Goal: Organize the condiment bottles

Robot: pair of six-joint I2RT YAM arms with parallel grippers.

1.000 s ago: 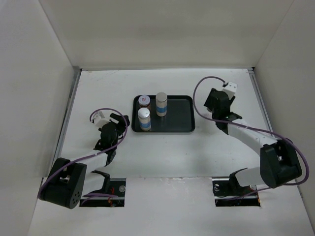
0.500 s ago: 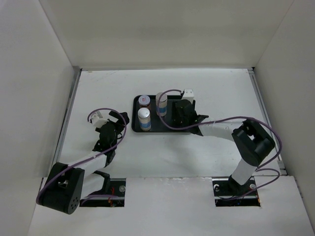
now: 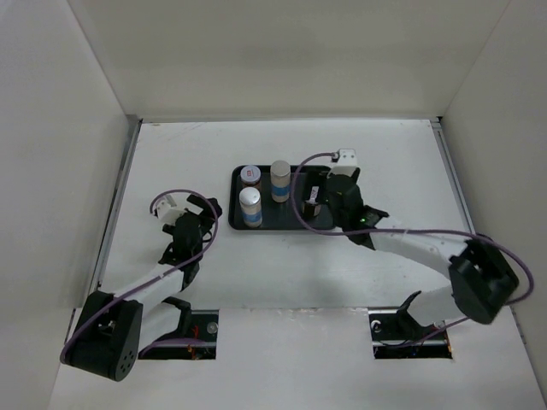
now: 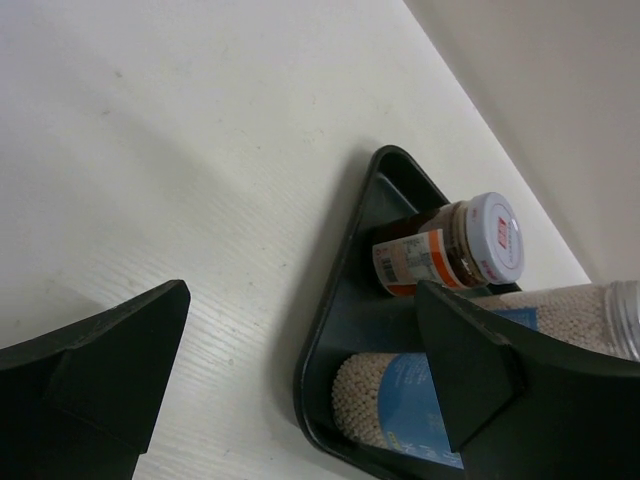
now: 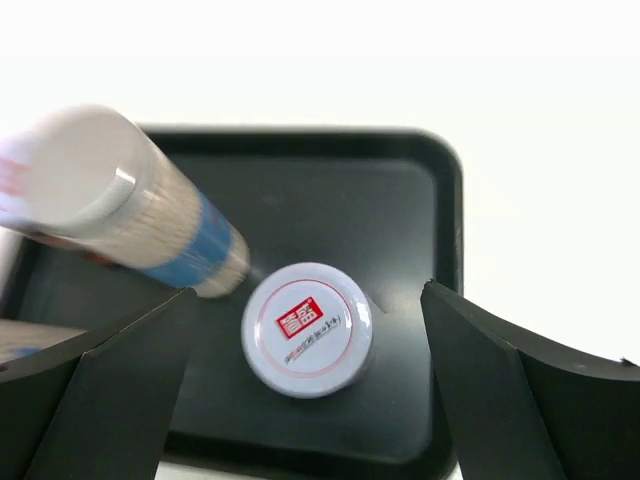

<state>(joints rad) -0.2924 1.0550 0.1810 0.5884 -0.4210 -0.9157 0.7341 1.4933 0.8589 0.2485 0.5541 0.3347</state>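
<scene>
All four condiment bottles stand upright inside the black tray (image 3: 329,218), long axes vertical, lids facing up.

I count two short dark jars with pale red-marked lids, one white bottle with a blue band, one taller grey-capped bottle, and one tray.

The first dark jar (image 3: 249,175) sits in the tray's far left corner. The white blue-banded bottle (image 3: 250,207) is just beside it, in the near left corner. The taller grey-capped bottle (image 3: 280,181) stands by the tray's far edge, just right of those two. The second dark jar (image 5: 308,328) stands apart from the other three, right of the tray's middle and toward its near edge.

My right gripper (image 5: 308,292) hangs over the tray above that second dark jar. Its jaws are spread wide on either side and there is a clear gap between each finger and the lid, so it grips nothing.

My left gripper (image 3: 208,209) is off the tray, near its left edge, low over the table (image 3: 171,154). It faces the tray's left corner with its jaws also spread wide and nothing between them.
</scene>
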